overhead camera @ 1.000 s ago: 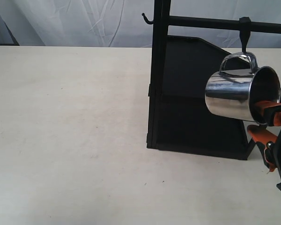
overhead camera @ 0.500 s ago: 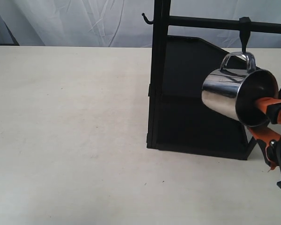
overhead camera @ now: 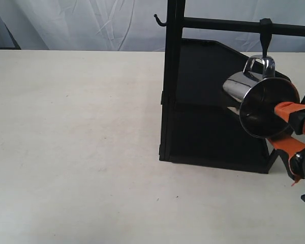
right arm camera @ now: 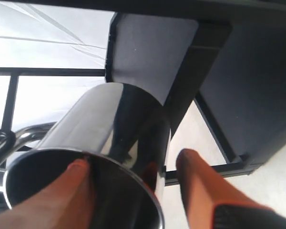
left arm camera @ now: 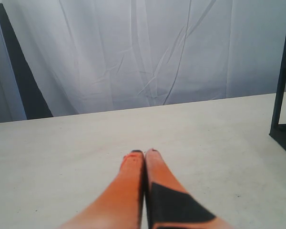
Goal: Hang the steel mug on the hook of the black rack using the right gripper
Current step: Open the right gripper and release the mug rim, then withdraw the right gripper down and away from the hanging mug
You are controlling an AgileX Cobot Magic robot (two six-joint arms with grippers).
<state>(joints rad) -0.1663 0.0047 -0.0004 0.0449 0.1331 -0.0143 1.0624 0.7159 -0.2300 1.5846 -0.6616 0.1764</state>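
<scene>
Your right gripper [overhead camera: 290,127] had its jaws part open around the rim of the steel mug [overhead camera: 256,101], one finger inside, holding it tipped sideways with its handle at the hook [overhead camera: 265,43] of the black rack [overhead camera: 203,91]. Your left gripper [left arm camera: 144,153] had its jaws closed and empty above the surface [overhead camera: 76,142].

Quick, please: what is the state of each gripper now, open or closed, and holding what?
Left gripper: closed, holding nothing.
Right gripper: part open around the mug rim, one finger inside, one outside.
</scene>
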